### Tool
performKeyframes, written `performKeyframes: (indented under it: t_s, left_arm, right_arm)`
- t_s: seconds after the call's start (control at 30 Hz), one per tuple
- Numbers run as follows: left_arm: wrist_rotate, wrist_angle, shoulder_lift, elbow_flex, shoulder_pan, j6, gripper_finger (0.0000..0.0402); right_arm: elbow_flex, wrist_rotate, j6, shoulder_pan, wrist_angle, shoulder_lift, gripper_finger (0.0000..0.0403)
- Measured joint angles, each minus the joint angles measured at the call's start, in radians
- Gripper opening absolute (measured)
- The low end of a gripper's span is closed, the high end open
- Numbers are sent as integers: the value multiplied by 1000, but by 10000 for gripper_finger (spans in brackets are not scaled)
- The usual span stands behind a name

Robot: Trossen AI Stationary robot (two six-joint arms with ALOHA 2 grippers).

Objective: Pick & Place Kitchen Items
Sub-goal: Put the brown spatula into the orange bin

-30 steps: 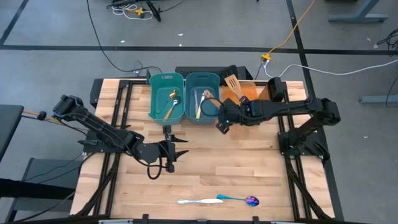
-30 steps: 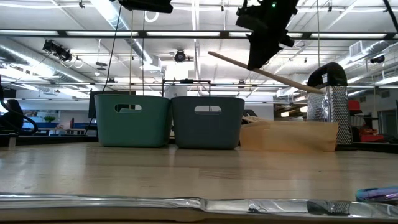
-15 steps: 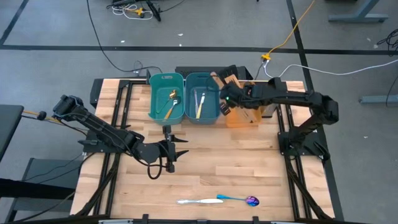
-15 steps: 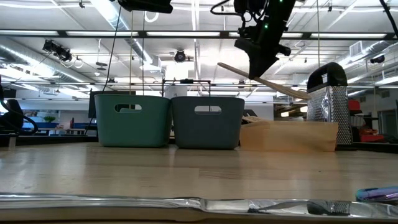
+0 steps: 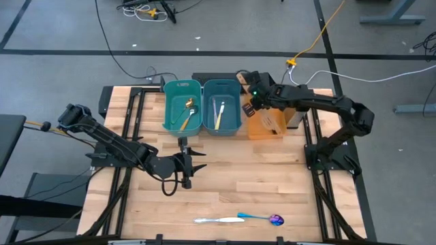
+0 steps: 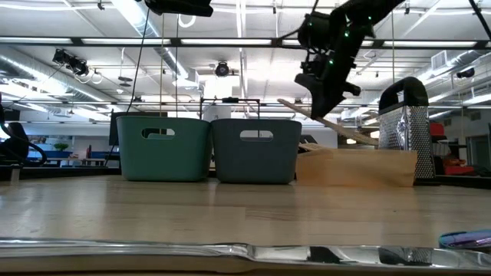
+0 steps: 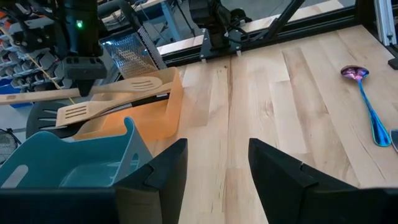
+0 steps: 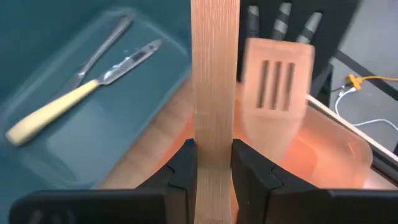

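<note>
From above, the right arm hides most of the wooden spatula [image 8: 214, 93]. The right gripper [image 5: 251, 102] clamps its handle over the orange tray [image 5: 269, 126]. The left gripper [image 7: 214, 165] waits mid-table, fingers apart.

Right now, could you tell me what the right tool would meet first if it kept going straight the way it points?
Probably the orange tray: the right tool, shut on a wooden spatula, aims into it, beside another spatula there.

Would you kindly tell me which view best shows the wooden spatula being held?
The right wrist view: the wooden spatula fills the frame, pinched by the right claw. Low and left wrist views show it smaller; the high view barely shows it.
</note>
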Motion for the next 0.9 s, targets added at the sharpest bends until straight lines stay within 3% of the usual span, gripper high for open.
performKeyframes:
  t_s: [0.4,0.9]
  left_arm:
    - [0,-5,0,1,0,1,177]
    - [0,-8,0,1,0,1,177]
  right_arm:
    - [-150,-86,-37,-144,149,-51,81]
    - [-294,-169,-22,-211,260,-57,81]
